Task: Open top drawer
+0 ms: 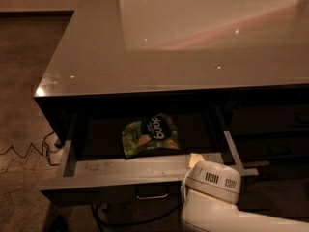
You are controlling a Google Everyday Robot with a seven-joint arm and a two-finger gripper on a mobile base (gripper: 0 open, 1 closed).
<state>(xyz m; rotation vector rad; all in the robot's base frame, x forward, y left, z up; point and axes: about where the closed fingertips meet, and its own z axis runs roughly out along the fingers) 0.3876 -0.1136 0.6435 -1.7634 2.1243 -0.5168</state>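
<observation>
The top drawer (120,169) stands pulled well out from under the glossy counter, its light grey walls and floor showing. Its small metal loop handle (152,195) hangs at the centre of the dark front. A green snack bag (149,135) lies on the drawer floor near the middle. My white arm housing (212,182) sits at the drawer's front right corner. The gripper (195,161) is at the drawer's front wall there, mostly hidden by that housing.
The glossy grey countertop (193,37) spans the upper view. Slimmer dark drawer fronts (270,129) sit to the right of the open drawer. A black cable (29,149) and a plug lie on the speckled floor at the left.
</observation>
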